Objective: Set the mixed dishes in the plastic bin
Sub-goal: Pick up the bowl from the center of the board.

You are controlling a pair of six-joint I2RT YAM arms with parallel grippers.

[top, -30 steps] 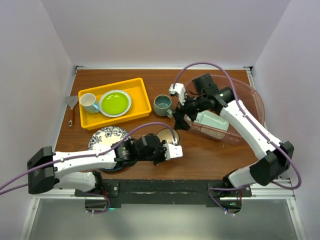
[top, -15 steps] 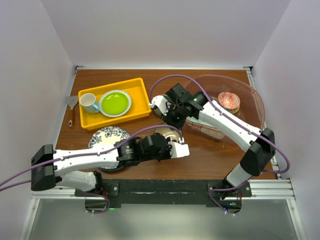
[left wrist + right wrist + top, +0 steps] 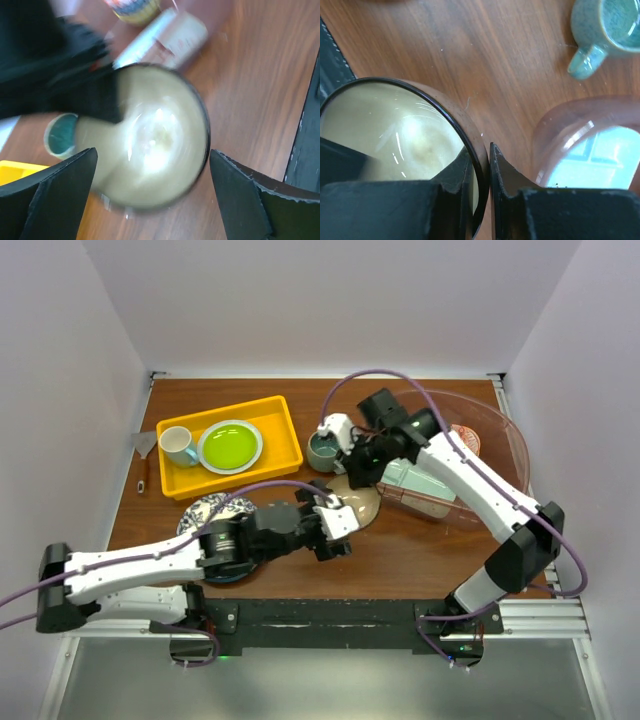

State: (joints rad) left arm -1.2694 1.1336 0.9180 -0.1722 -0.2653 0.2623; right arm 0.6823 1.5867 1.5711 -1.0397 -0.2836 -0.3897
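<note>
The tan bowl (image 3: 362,504) with its yellow centre is held above the table between both arms. My right gripper (image 3: 352,476) is shut on its far rim, one finger inside and one outside (image 3: 481,152). My left gripper (image 3: 335,524) stands open just in front of the bowl (image 3: 155,150), its fingers (image 3: 55,200) wide on either side and touching nothing. The grey-green mug (image 3: 322,448) stands behind the bowl (image 3: 395,140). The plastic bin (image 3: 505,445) at the right holds the mint-green tray (image 3: 420,485) and the white plate with red marks (image 3: 466,434). The blue-patterned plate (image 3: 205,512) lies at the left, partly under my left arm.
A yellow tray (image 3: 285,435) at the back left holds a white mug (image 3: 177,445) and a green plate (image 3: 229,446). A spatula (image 3: 143,458) lies by the left table edge. The mug (image 3: 605,27) and the bin wall (image 3: 555,125) stand close to my right gripper.
My left gripper has opened and let go of the bowl, drawing back slightly. My right arm stayed at the bowl and shut on its rim.
</note>
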